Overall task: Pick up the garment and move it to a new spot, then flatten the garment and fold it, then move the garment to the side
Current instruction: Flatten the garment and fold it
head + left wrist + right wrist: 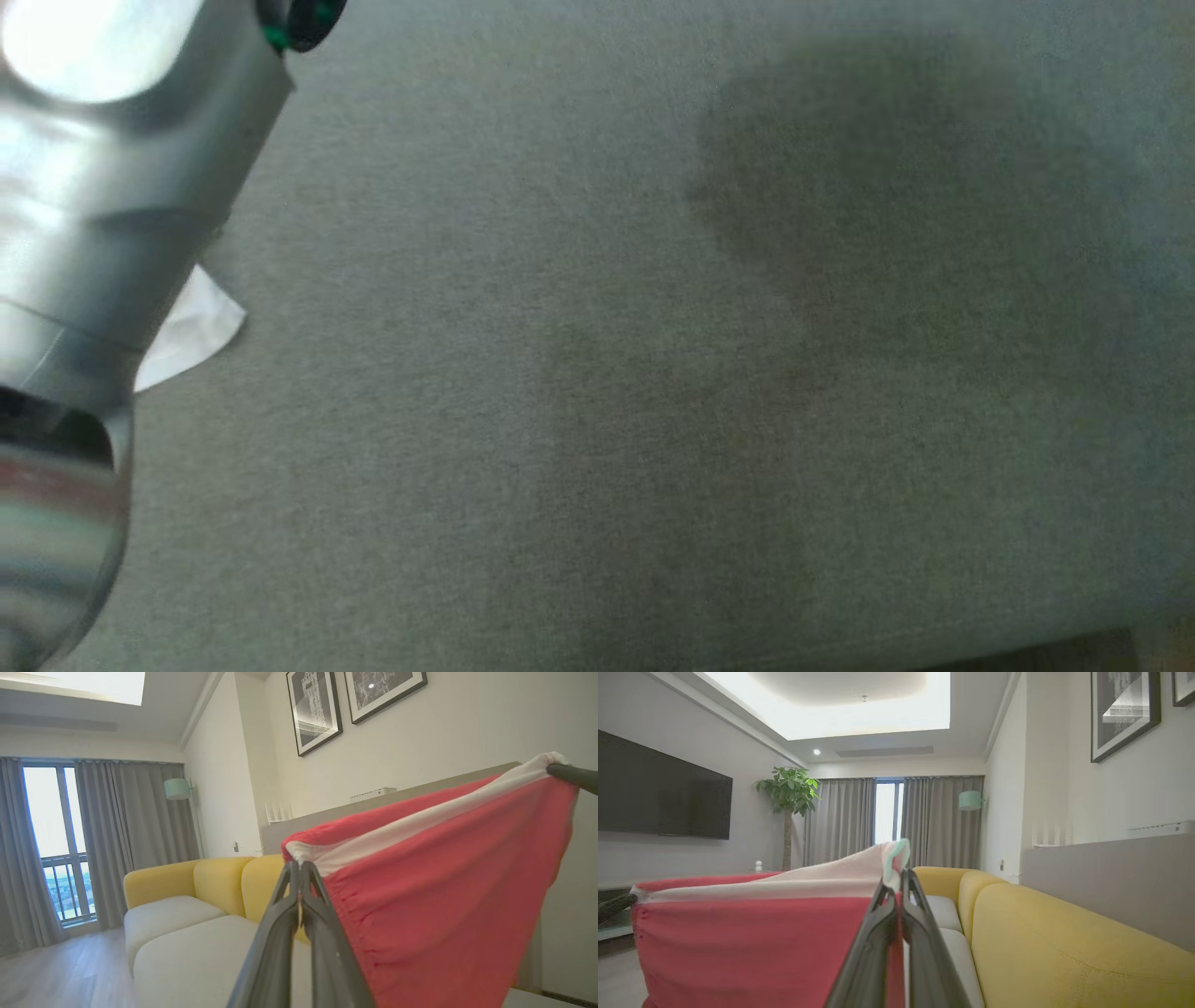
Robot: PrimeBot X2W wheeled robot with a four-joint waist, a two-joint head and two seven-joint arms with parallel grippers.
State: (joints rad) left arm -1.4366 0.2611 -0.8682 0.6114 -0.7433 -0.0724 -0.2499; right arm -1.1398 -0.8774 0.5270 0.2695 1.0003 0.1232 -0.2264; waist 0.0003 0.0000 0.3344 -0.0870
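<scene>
The garment [448, 891] is red with a white elastic band along its top edge, and it hangs stretched in the air between my two grippers. My left gripper [299, 867] is shut on one end of the white band. The right gripper's dark finger [575, 776] grips the other end at the upper right of the left wrist view. In the right wrist view my right gripper [896, 878] is shut on the band of the garment [747, 942], and the left gripper [614, 905] holds the far corner. A silver forearm [112, 187] fills the head view's left side.
Under the head camera lies a grey fabric surface [653, 373] with soft shadows. A white scrap [194, 327] peeks from behind the forearm. A yellow sofa [1064, 942] with pale seat cushions [187, 956] runs along the wall. A television [663, 793] and a plant [789, 793] stand opposite.
</scene>
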